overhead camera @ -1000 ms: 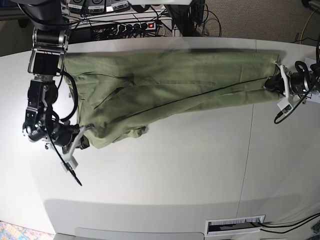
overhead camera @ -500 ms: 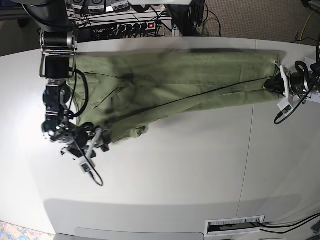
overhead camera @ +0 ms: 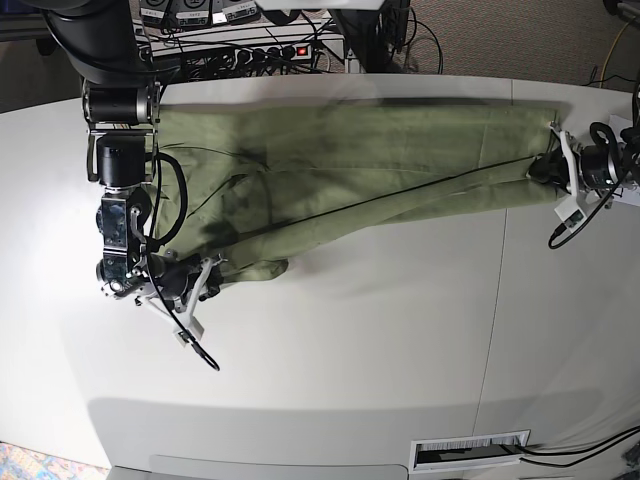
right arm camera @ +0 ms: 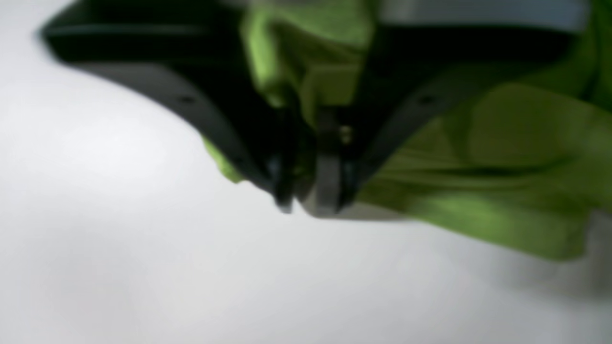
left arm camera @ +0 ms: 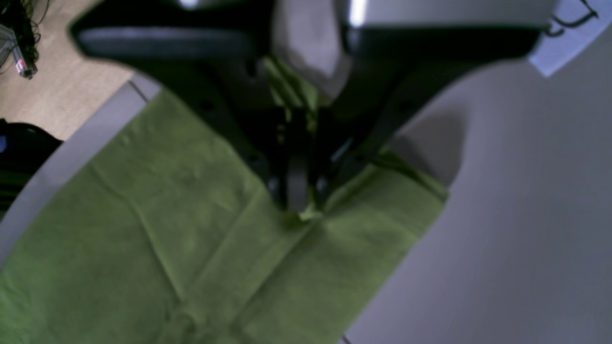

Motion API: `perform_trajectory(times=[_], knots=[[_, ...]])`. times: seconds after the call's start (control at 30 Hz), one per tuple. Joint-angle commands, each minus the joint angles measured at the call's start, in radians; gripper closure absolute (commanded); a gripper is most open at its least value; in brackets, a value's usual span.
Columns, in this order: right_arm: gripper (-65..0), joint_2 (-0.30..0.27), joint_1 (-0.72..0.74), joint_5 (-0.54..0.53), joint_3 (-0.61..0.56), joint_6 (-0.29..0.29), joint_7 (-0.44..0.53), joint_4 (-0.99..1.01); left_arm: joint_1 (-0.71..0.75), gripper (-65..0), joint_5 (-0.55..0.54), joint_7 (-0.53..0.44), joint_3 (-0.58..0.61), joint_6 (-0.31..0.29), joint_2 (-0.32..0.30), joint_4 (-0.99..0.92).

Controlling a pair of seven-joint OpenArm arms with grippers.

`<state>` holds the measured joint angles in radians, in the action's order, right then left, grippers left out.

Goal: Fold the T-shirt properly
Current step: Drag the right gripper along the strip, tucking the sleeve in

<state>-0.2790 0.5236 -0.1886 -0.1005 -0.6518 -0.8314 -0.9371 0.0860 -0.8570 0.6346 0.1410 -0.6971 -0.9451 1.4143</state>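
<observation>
Since a moment ago my right jaws (overhead camera: 205, 278) carried the T-shirt (overhead camera: 350, 160) hem inward; now they are still closing, and only my left jaws pinch cloth. Folding has barely begun.

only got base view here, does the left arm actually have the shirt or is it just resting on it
observer: it has it. In the left wrist view the left gripper has its jaws shut, with a ridge of the T-shirt pinched at their tips.
operator: and the right one
observer: in the right wrist view the right gripper has its jaws nearly together, with green cloth bunched between them higher up.
operator: is that cloth flat on the table
observer: it seems not; the fold beside those jaws looks lifted off the table, though the view is blurred.
</observation>
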Motion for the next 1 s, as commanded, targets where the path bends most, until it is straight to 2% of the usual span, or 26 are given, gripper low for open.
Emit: perform_trajectory(times=[0.0,0.2,0.33,0.5,0.67,0.8,0.97], knots=[[-0.3,-0.012,0.026,0.012,0.003,0.006,-0.031,-0.013,-0.011,0.0,-0.010,-0.015,-0.013,-0.001,-0.025,0.010],[0.0,-0.013,0.025,-0.086,0.003,0.006,-0.135,-0.078,-0.011,0.0,-0.010,-0.015,-0.013,-0.001,-0.025,0.010],[0.0,-0.016,0.022,-0.182,0.003,0.006,-0.230,-0.179,-0.011,0.0,-0.010,-0.014,-0.013,-0.001,-0.025,0.010],[0.0,-0.042,-0.013,-0.246,0.004,0.008,-0.300,-0.327,-0.011,0.0,-0.010,-0.014,-0.013,-0.001,-0.025,0.010],[0.0,-0.090,-0.077,-0.322,0.004,0.008,-0.387,-0.442,-0.011,0.0,-0.012,0.005,-0.013,-0.001,-0.025,0.010],[0.0,-0.151,-0.136,-0.374,0.004,0.008,-0.415,-0.547,-0.011,0.0,-0.062,0.053,-0.013,-0.001,-0.034,0.011],[0.0,-0.221,-0.193,-0.382,0.004,0.009,-0.436,-0.609,-0.011,0.0,-0.067,0.069,-0.013,-0.001,-0.045,0.011]])
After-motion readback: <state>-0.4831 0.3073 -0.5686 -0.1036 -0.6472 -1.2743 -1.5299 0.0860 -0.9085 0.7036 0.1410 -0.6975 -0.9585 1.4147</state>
